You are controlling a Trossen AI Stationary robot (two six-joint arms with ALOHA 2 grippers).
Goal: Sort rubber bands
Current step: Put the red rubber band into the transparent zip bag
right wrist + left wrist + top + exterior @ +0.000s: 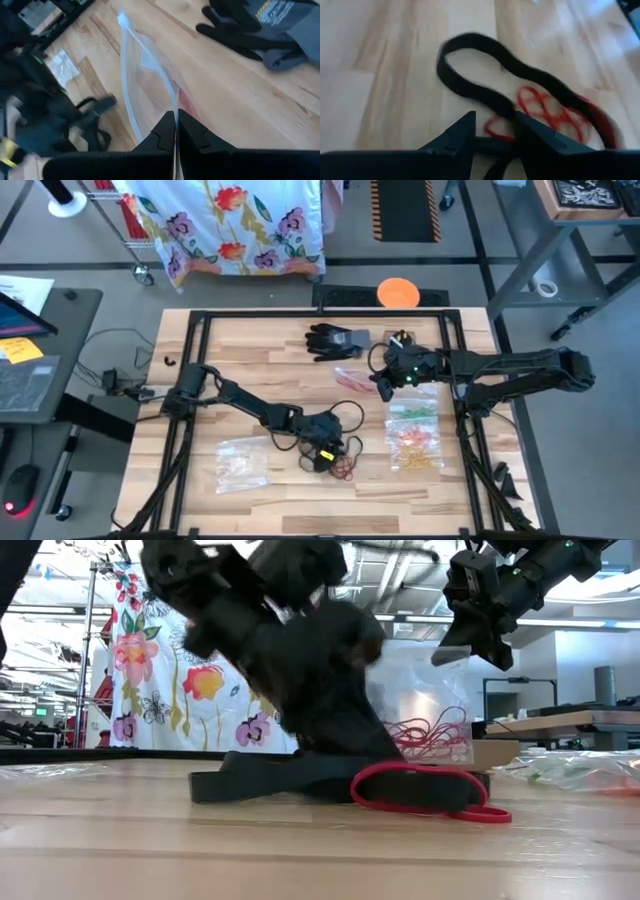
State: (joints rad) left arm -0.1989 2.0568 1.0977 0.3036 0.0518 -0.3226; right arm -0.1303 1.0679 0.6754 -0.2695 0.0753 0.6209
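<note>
**Left gripper on black band, right pinching bag**

While the left gripper [492,132] sits low on the table [250,360], fingers part open around a black rubber band [470,85] beside red rubber bands [547,110], the right gripper [176,131] pinches a clear bag [145,70] near the glove [335,340].

No text, label, brand or number can be read anywhere in these views. The black glove [272,22] at the far side of the table carries a yellow-and-white printed patch on its cuff, but its characters are too blurred to make out.
</note>
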